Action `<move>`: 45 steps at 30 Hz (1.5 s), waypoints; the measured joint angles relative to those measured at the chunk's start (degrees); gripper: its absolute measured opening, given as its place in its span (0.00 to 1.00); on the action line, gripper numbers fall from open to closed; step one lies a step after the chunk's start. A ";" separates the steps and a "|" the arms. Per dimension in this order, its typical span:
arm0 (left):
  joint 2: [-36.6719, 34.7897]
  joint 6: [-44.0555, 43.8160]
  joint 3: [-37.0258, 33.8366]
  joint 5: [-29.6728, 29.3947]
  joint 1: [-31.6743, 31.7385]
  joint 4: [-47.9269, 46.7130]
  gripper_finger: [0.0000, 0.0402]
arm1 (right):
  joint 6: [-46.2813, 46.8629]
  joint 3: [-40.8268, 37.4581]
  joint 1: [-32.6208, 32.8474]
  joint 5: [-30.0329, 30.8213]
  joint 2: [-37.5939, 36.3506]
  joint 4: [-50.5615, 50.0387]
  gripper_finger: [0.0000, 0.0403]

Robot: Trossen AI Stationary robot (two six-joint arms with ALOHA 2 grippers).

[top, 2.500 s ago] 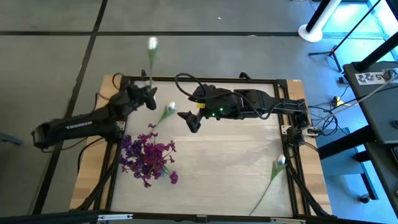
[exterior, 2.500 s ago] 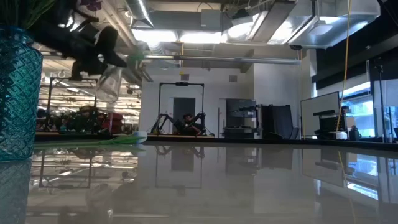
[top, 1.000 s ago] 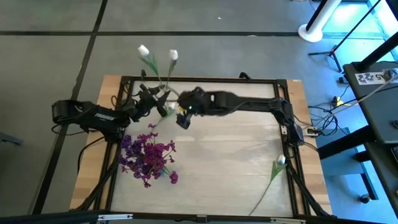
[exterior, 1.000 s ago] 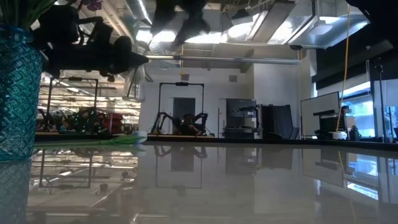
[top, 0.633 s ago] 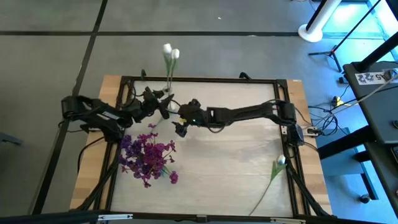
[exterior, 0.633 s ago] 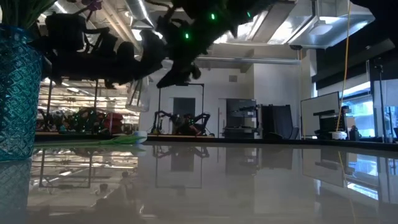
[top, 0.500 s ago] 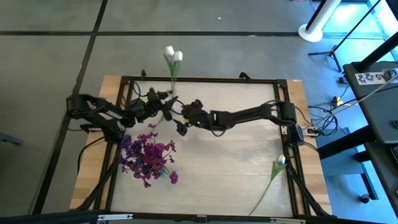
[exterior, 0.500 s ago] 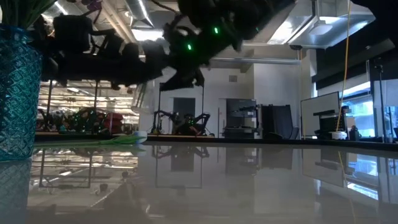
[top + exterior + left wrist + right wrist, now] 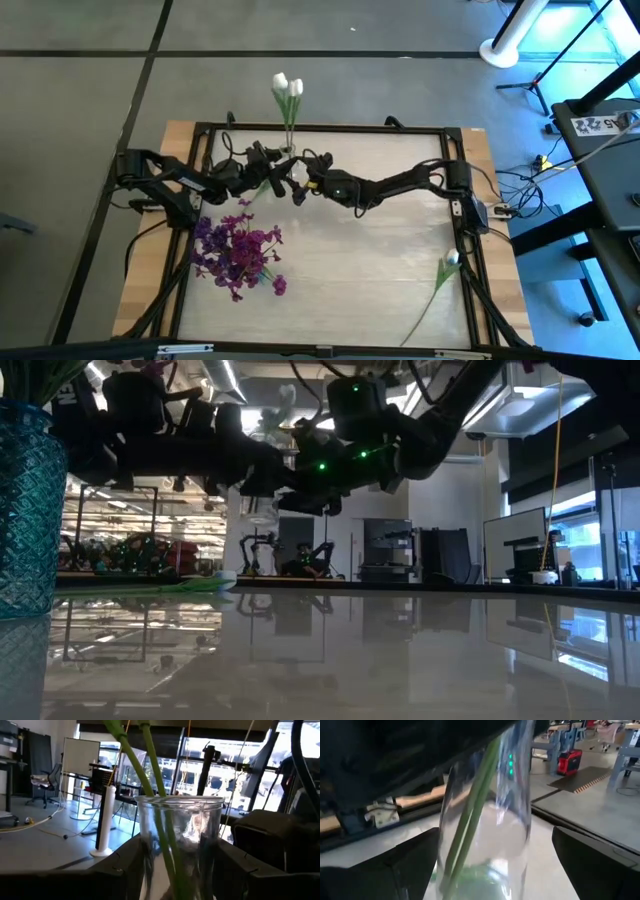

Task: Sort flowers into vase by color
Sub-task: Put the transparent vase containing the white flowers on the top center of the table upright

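My left gripper (image 9: 268, 172) squeezes the clear vase (image 9: 179, 842) with two white flowers (image 9: 288, 87), and my right gripper (image 9: 300, 186) waits wide open around it.

Both arms are dark, near-black, built of slim jointed links with bulkier housings at the joints. Loose black cables loop along the links and run from the bases near the desk's side edges. The right arm (image 9: 400, 183) shows small green indicator lights on its wrist housing. The left arm (image 9: 165, 180) has the same dark casing. Each pincer's fingers (image 9: 600, 865) are broad, flat and matte black.
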 joint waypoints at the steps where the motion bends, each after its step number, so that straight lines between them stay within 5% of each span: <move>1: -0.01 -0.03 0.02 -0.42 -0.21 0.19 0.42 | 0.23 0.00 -0.24 -0.07 0.00 0.35 0.94; 5: -0.04 -0.10 0.02 -1.06 -0.26 0.26 0.43 | 1.95 0.00 -0.59 -1.96 0.00 0.82 0.88; 12: -0.04 -1.36 -0.02 1.32 -0.35 -0.01 0.45 | 1.77 0.00 -0.10 -5.02 0.00 1.05 0.62; 16: -0.04 -2.92 -0.08 3.46 0.13 -0.52 0.46 | -0.06 0.00 0.39 -4.99 0.00 0.72 0.62; 23: -1.98 -8.08 -0.09 12.85 2.55 -4.66 0.49 | -6.03 -0.18 3.40 4.13 0.00 0.13 0.62; 36: -19.16 -4.23 -0.22 25.54 8.25 -33.82 0.51 | -3.13 -8.49 3.73 8.42 0.00 4.74 0.63; 45: -22.99 -1.36 -0.26 25.65 8.57 -53.25 0.51 | -10.05 -10.10 4.90 12.84 5.14 18.95 0.63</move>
